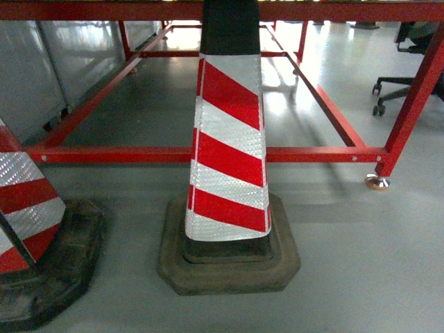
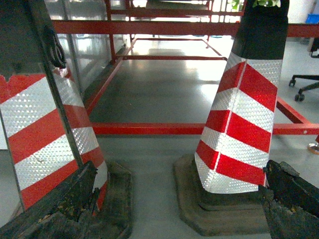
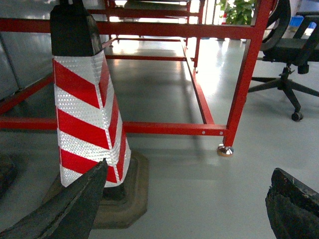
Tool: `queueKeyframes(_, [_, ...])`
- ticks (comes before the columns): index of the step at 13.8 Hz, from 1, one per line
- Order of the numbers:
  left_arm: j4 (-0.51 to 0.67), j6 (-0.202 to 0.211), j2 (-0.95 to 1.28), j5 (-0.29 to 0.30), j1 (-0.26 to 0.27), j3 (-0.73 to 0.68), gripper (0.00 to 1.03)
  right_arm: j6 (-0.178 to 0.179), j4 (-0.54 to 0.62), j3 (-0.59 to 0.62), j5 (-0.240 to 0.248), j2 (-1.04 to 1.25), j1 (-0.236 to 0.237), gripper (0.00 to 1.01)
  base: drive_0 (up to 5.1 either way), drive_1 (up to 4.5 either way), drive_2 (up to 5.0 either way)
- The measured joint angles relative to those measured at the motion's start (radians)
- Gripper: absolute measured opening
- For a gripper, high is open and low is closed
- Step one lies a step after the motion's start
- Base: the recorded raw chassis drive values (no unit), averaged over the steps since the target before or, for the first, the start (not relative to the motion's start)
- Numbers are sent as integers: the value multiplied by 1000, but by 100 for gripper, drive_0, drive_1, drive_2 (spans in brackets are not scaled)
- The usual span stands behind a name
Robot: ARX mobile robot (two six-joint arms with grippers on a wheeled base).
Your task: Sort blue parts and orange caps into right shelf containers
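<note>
No blue parts, orange caps or right shelf containers show in any view. My left gripper (image 2: pixel 179 181) is open, its worn black fingers (image 2: pixel 75 194) spread wide with a striped cone and grey floor between them. My right gripper (image 3: pixel 187 191) is open too, one black finger (image 3: pixel 75 204) low at the left and the other at the right edge, nothing held. Neither gripper appears in the head view.
A red-and-white striped traffic cone (image 1: pixel 229 139) on a dark rubber base stands straight ahead. A second cone (image 1: pixel 28 222) stands at the left. Behind them runs a red metal rack frame (image 1: pixel 208 154) with a footed leg (image 1: pixel 378 182). A black office chair (image 3: pixel 289 55) stands at the right.
</note>
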State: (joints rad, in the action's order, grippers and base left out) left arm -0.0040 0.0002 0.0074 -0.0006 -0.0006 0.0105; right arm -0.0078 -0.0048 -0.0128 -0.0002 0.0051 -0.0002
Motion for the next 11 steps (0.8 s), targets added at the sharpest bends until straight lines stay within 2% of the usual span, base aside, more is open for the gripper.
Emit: queueKeyframes(11, [-2, 0, 0, 0, 0, 0, 98, 0, -2, 0, 0, 0, 0, 98, 0, 0, 0])
